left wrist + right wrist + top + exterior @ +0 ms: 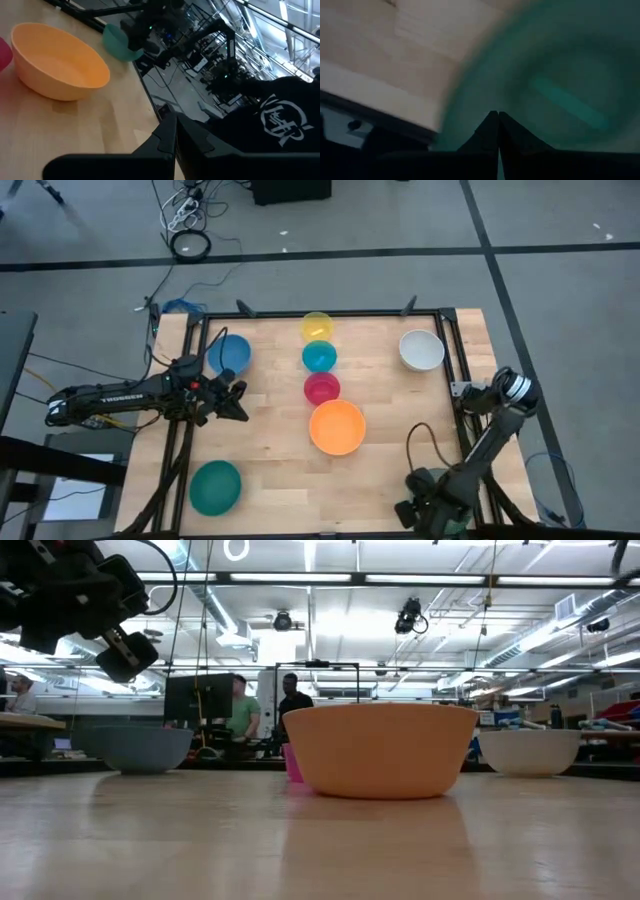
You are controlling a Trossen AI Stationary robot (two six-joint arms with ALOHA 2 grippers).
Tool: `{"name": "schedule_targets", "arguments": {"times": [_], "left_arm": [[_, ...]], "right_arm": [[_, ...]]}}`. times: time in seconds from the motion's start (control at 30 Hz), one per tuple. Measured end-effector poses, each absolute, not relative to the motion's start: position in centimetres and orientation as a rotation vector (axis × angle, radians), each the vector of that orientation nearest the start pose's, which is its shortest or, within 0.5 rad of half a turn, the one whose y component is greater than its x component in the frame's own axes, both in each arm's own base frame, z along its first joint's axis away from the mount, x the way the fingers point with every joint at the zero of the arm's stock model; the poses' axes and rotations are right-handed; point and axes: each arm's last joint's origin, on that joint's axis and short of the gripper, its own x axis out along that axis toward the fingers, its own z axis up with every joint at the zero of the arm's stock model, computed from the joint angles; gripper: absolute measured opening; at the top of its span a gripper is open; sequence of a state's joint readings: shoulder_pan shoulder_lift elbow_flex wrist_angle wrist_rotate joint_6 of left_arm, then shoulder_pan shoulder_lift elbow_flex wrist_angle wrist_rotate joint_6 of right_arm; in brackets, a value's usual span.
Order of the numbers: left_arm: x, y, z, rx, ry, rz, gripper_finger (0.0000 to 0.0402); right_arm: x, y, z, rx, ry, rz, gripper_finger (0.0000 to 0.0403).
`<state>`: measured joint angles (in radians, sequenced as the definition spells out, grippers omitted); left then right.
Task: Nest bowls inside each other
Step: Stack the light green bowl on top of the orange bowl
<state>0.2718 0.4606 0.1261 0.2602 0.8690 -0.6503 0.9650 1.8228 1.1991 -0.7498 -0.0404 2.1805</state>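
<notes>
We see the left gripper (240, 402) pressed together, empty, above the table (270, 450) between blue bowl (230, 353) and orange bowl (337, 427); right gripper (498, 131) pressed together over a dark green bowl (560, 90).

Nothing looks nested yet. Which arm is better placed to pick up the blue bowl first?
Probably the left. The left gripper, shut and empty, hovers beside the blue bowl at the table's left side. The right gripper, also shut, is moving low over a dark green bowl, far away.
</notes>
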Motion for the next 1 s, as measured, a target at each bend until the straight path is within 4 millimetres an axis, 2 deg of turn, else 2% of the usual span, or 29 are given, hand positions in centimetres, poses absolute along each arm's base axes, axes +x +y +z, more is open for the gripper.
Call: {"name": "schedule_targets", "arguments": {"times": [0.17,0.37,0.47,0.6,0.77,1.0], "left_arm": [[12.2,1.1,19.2,-0.681,0.252,-0.558,0.0021],[12.2,1.1,19.2,-0.696,0.255,-0.557,0.0021],[12.2,1.1,19.2,-0.712,0.26,-0.555,0.0021],[12.2,1.1,19.2,-0.719,0.262,-0.555,0.0021],[12.2,1.1,19.2,-0.719,0.271,-0.577,0.0021],[12.2,1.0,19.2,-0.697,0.27,-0.597,0.0021]], "right_arm": [[22.3,26.2,14.6,1.086,1.345,-0.729,0.0],[25.5,21.3,14.1,0.964,1.239,-0.729,0.0],[26.5,18.9,14.1,0.9,1.245,-0.739,0.0],[26.7,15.9,14.2,0.835,1.231,-0.789,0.0],[26.3,12.4,15.0,0.807,1.172,-0.84,0.0],[25.9,10.7,19.3,0.814,1.039,-0.734,0.0002]]}}
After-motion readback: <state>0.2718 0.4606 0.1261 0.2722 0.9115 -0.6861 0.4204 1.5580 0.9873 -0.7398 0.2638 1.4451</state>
